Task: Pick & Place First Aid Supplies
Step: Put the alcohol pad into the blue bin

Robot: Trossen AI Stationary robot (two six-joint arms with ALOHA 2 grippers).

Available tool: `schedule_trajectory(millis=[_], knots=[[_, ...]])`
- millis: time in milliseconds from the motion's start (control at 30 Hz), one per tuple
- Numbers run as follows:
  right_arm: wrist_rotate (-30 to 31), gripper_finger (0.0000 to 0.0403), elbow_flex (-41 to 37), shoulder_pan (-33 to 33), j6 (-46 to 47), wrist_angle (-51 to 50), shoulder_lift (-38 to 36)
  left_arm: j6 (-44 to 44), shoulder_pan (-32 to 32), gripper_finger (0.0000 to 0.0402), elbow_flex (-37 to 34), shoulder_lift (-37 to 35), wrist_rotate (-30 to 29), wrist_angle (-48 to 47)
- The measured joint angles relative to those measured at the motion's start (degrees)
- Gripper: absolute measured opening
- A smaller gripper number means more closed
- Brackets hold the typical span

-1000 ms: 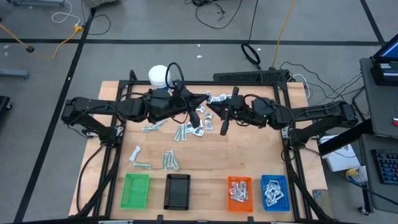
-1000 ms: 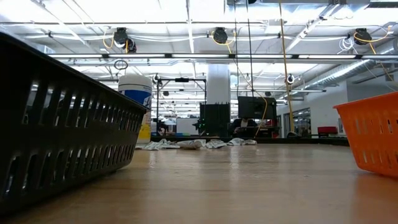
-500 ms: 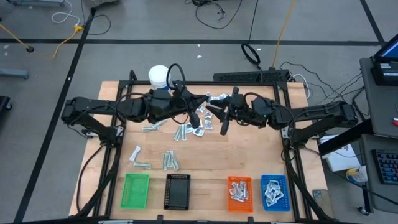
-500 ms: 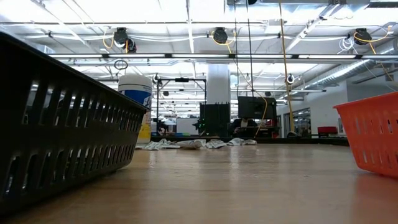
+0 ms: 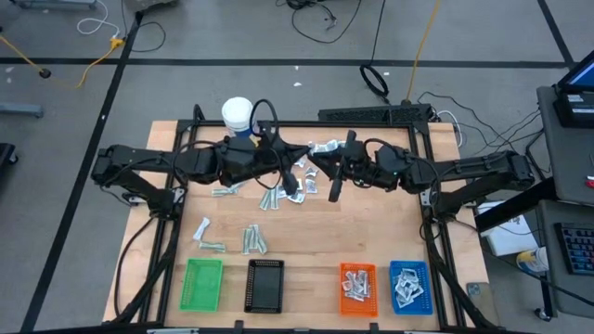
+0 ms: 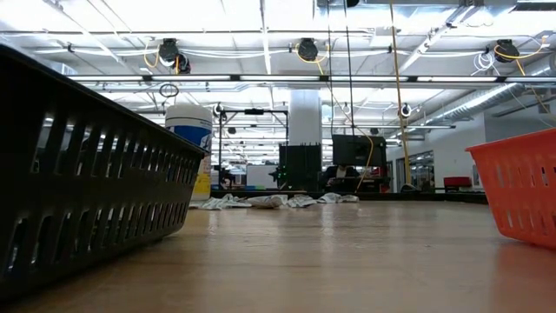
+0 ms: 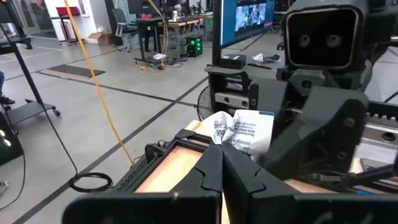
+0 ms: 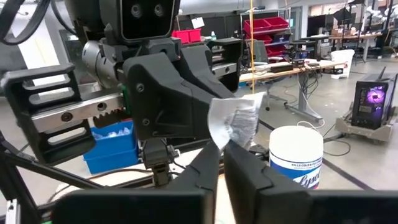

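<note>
Both arms meet high over the middle of the table, fingertips facing each other. My left gripper [image 5: 308, 158] [image 7: 221, 152] and my right gripper [image 5: 318, 161] [image 8: 222, 148] are each shut on the same crumpled white-and-blue sachet [image 7: 244, 132] [image 8: 237, 120]. It is held in the air between them. Other first aid supplies lie in a heap [image 5: 286, 190] on the wood below, with a few loose strips [image 5: 252, 239] nearer the front. My left gripper pinches the sachet's lower corner [image 7: 222, 142] between its two fingertips, coming level from the table's left. The sachet stands up above the tips, crumpled, clear of the table. My right gripper pinches the sachet's lower edge [image 8: 226, 140] at its fingertips, coming about level from the table's right. The sachet rises above the tips, lifted clear.
A white bottle [image 5: 237, 113] stands at the far left of the table. Green [image 5: 203, 283], black [image 5: 265, 284], orange [image 5: 357, 286] and blue [image 5: 409, 284] trays line the near edge; the orange and blue ones hold packets. Bare wood lies between the heap and the trays.
</note>
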Motion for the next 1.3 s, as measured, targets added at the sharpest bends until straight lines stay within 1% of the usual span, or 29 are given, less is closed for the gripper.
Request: schedule_trajectory(millis=[200, 367, 467, 533, 600, 667, 733, 833, 900, 1033, 1167, 1233, 1300], knots=[[1.01, 0.0002, 0.00, 0.00, -0.35, -1.76, -0.05, -0.05, -0.24, 0.0005, -0.05, 0.00, 0.01, -0.39], [1.47, 0.0001, 0.13, 0.11, 1.76, -7.48, -2.16, -3.16, -0.32, 0.0039, -0.11, -1.57, -0.63, -2.57], [0.18, 0.0001, 0.06, 0.43, 5.13, -15.39, -4.88, -5.45, 0.06, 0.0072, -0.03, -2.76, -0.76, -5.04], [-0.44, 0.0001, 0.07, 0.48, 8.75, -22.71, -6.98, -6.93, 0.49, 0.0092, -0.11, -3.64, -0.70, -7.56], [-1.88, 0.0001, 0.07, 0.35, 12.69, -30.03, -8.91, -7.59, 0.80, 0.0109, -0.13, -3.99, -0.50, -7.75], [-3.85, 0.0000, 0.07, 0.21, 16.91, -37.71, -10.33, -7.57, 1.15, 0.0122, -0.09, -4.20, -0.14, -7.54], [-7.55, 0.0000, 0.07, -0.04, 21.48, -44.95, -11.51, -7.61, 1.14, 0.0132, -0.09, -4.35, 0.39, -7.90], [-13.62, 0.0000, 0.07, -0.02, 28.01, -55.37, -12.76, -7.76, 1.14, 0.0139, -0.09, -4.50, 0.66, -7.92], [-16.54, 0.0000, 0.07, 0.00, 32.15, -62.51, -13.22, -7.95, 1.15, 0.0140, -0.09, -4.57, 0.66, -8.05], [-20.68, 0.0000, 0.07, 0.68, 43.28, -76.14, -13.93, -8.85, 1.16, 0.0140, -0.09, -4.52, 0.68, -9.03], [-21.08, 0.0000, 0.07, 1.88, 55.72, -89.86, -14.32, -9.50, 1.19, 0.0141, -0.09, -4.52, 1.65, -9.08], [-20.91, 0.0000, 0.07, 3.17, 60.34, -94.52, -14.90, -10.55, 1.19, 0.0141, -0.09, -4.52, 2.78, -9.16], [-21.02, 0.0000, 0.07, 5.23, 65.02, -97.01, -15.37, -10.87, 1.19, 0.0141, -0.09, -4.52, 3.77, -9.10]])
